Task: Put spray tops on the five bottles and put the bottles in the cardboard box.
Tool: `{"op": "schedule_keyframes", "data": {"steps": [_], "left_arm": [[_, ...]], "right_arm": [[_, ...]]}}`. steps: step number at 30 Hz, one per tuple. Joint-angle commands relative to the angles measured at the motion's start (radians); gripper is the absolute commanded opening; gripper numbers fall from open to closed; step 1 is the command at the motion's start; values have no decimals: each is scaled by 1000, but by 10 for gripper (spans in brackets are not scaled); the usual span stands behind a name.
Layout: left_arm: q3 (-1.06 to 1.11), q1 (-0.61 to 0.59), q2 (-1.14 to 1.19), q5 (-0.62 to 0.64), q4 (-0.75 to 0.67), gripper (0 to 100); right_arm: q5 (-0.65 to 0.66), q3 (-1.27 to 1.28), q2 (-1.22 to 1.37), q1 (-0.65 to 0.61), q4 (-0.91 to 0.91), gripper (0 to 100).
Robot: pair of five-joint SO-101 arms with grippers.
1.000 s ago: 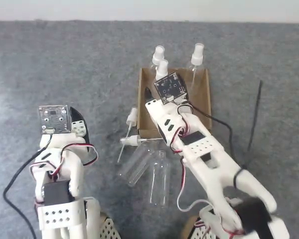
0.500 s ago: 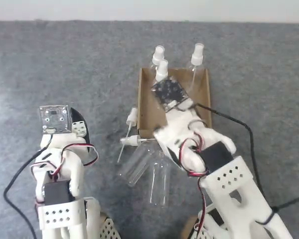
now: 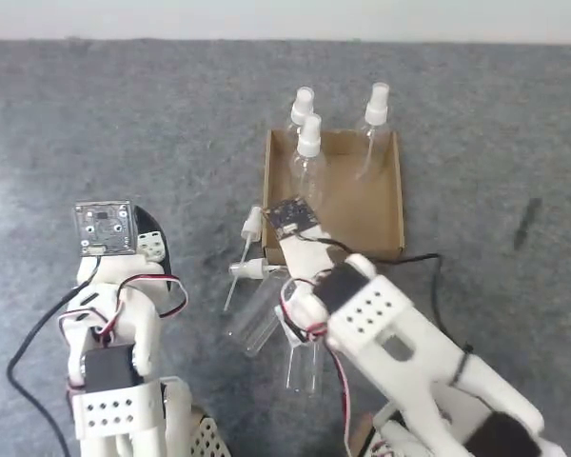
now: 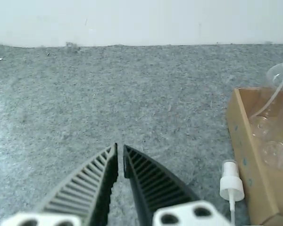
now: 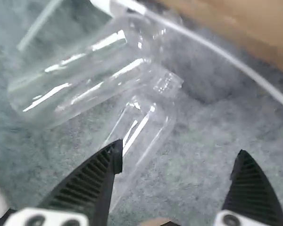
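In the high view the right arm (image 3: 390,328) lies over the neck end of the right lying bottle (image 3: 305,369), a clear bottle without a top on the grey tabletop (image 3: 124,114). The arm also covers part of the near wall of the cardboard box (image 3: 397,190). Just beside that bottle, the left lying bottle (image 3: 255,319), also topless, angles toward the second loose spray top (image 3: 248,269); whether neck and top touch is hard to make out. The first loose spray top (image 3: 252,226) lies just outside the box's left wall, its thin tube running toward the near side. Three topped bottles stand in the box: the front bottle (image 3: 309,167), the back-right bottle (image 3: 373,133), and the back-left bottle (image 3: 302,103), whose lower part is hidden behind the front one. The right wrist view looks down on both lying bottles, blurred. There the right gripper (image 5: 179,151) is spread wide and holds nothing, with the right lying bottle under the gap, close by one fingertip; contact cannot be judged. The left arm (image 3: 114,324) stands well apart from the bottles. Its wrist view shows the left gripper (image 4: 120,148) with fingers drawn almost together, a thin slit between them, holding nothing, above the tabletop. The box and its bottles are cut off at that picture's edge, with the first loose spray top just beside the box's outer wall.
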Motion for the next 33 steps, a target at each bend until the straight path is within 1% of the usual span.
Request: {"op": "schedule_keyframes", "data": {"steps": [1,6,11,17,25,33], "left_arm": [[-7,-3,-8,18,-29,10],[-7,-5,-8,18,-29,10],[-7,-5,-8,18,-31,10],[-7,-5,-12,17,-31,10],[-8,-5,-12,18,-31,10],[-8,-5,-12,18,-31,10]], "right_arm": [[-20,-21,68,-8,-53,316],[-20,-25,136,-28,-101,315],[-18,-32,94,-82,-101,314],[-20,-40,-30,-74,-79,314],[-15,98,-30,-68,-59,314],[-12,150,-30,-51,-59,313]]}}
